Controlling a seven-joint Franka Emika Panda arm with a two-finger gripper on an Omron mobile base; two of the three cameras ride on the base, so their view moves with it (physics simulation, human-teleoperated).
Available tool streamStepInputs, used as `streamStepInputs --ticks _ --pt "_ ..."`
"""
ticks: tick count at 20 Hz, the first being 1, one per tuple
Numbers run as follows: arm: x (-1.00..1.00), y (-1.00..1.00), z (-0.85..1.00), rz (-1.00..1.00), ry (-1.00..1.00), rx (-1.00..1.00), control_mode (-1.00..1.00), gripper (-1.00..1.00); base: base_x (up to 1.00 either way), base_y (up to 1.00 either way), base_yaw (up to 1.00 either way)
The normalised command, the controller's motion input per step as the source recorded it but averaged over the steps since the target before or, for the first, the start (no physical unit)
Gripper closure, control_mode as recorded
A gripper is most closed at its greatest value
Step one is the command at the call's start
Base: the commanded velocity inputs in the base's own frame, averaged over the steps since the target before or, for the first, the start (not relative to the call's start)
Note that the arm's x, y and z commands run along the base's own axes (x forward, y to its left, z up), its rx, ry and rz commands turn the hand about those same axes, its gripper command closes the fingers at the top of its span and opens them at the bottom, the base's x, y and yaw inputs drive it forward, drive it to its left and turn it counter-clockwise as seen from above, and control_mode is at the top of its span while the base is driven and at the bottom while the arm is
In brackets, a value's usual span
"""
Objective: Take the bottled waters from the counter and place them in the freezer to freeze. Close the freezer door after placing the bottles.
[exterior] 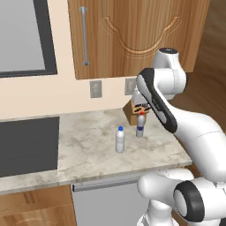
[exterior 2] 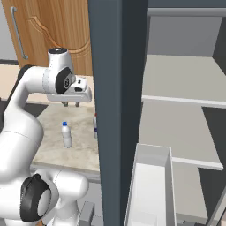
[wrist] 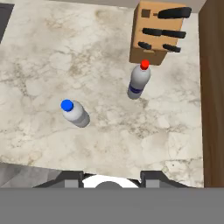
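The surface (wrist: 43,52) was beige, veined marble. One clear bottle (wrist: 75,113) wore a blue cap, the other (wrist: 139,82) red. The knife block (wrist: 154,35) was tan wood.

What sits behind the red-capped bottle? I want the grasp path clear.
A wooden knife block stands just behind the red-capped bottle, dark handles showing. Whether the two touch cannot be seen.

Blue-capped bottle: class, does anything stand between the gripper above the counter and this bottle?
Nothing visible does. The gripper hangs above the counter, holding nothing. The blue-capped bottle stands upright on bare stone below it. The red-capped bottle and the knife block stand apart, farther back.
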Motion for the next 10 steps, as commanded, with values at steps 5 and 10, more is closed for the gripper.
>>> streamStepInputs --ticks 5,10 --pt "-0.17 0.1 -0.15 0.05 0.0 0.0 -1.0 -1.0 0.0 0.0 0.0" --pt "-0.23 0.37 -0.09 0.09 -0.02 0.0 -1.0 -1.0 0.0 0.0 0.0"
